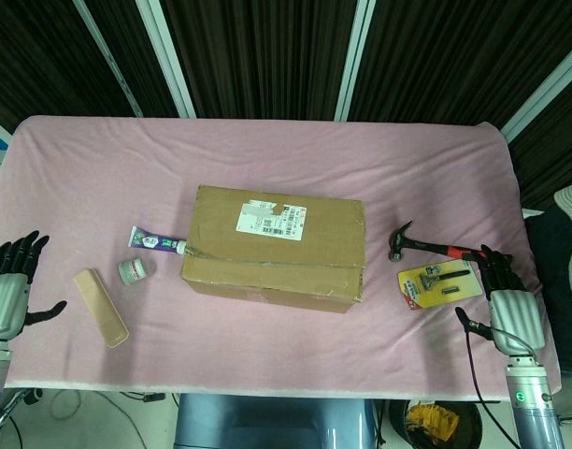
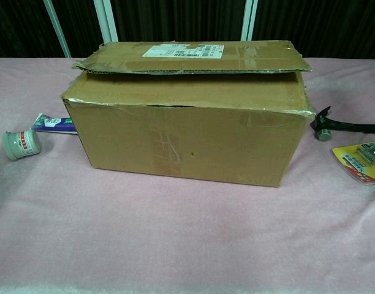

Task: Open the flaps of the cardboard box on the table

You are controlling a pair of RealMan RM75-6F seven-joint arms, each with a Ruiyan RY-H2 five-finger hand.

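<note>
- Box (image 1: 277, 245) sat near the table's (image 1: 267, 150) centre, long side facing the front edge; upright, flaps down but not sealed.
- Chest view: the far flap (image 2: 193, 58) overlapped the near flap (image 2: 187, 93), its ragged free edge lifted slightly along the front. Visible gap under it, wider at the left corner.
- Old tape was seen on the front wall and top; it looked cut or torn, not holding. Cannot tell whether any strip still bridged the seam.
- Judgement on handling: corrugated card, stiff across the panel but hinging freely at the crease; probably light and likely to slide on the pink cloth if pulled sideways. Worn edges looked soft and may tear if pinched hard.
- Judgement on hold: best entry was under the raised edge of the far flap, near its left front corner, fingers slid in flat and lifted up and back. The other hand pressing on a side wall would stop the box shifting.
- Left hand (image 1: 10, 285) was at the front-left corner of the table, well apart from the box, fingers spread, holding nothing.
- Right hand (image 1: 506, 299) was near the front-right corner, fingers apart, empty, just beside the razor card (image 1: 440, 283).
- Also present: hammer (image 1: 426, 245) right of the box; tube (image 1: 157, 243) touching or nearly touching its left end; jar (image 1: 134, 271) and tan case (image 1: 101, 307) further left.
</note>
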